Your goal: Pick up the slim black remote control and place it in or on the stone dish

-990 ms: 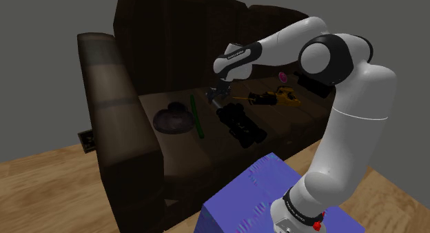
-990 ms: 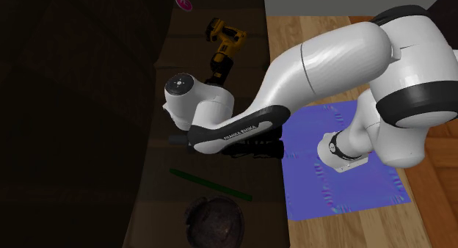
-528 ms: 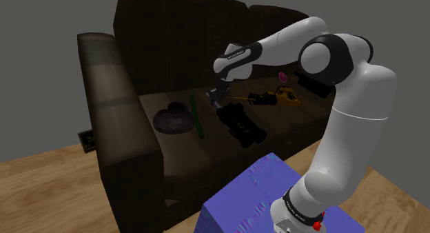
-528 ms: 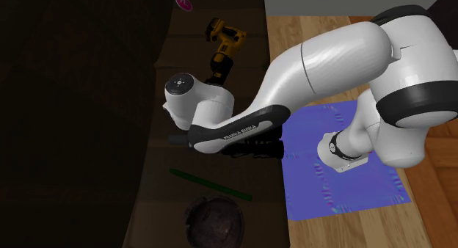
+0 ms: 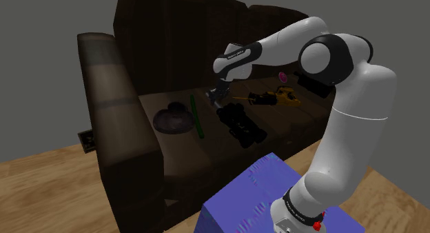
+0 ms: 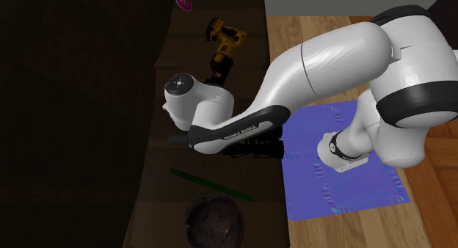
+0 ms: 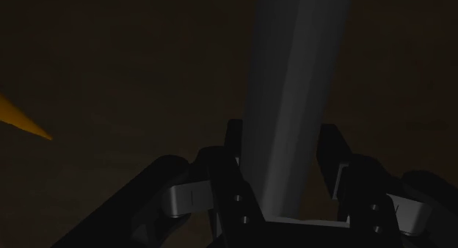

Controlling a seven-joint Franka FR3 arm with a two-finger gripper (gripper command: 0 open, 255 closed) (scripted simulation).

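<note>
Black gripper [image 7: 281,177] clasps slim dark-grey remote [image 7: 293,85].

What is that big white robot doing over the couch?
A white robot arm has its black tool shut on a slim dark grey remote control, clasped between the two fingers over the brown sofa seat. The round dark stone dish sits on the seat apart from it, with a thin green stick lying between them. The remote is not in the dish yet.

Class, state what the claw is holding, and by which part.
The claw clasps the slim dark-grey remote control near one end; the rest juts out beyond the fingers.
</note>
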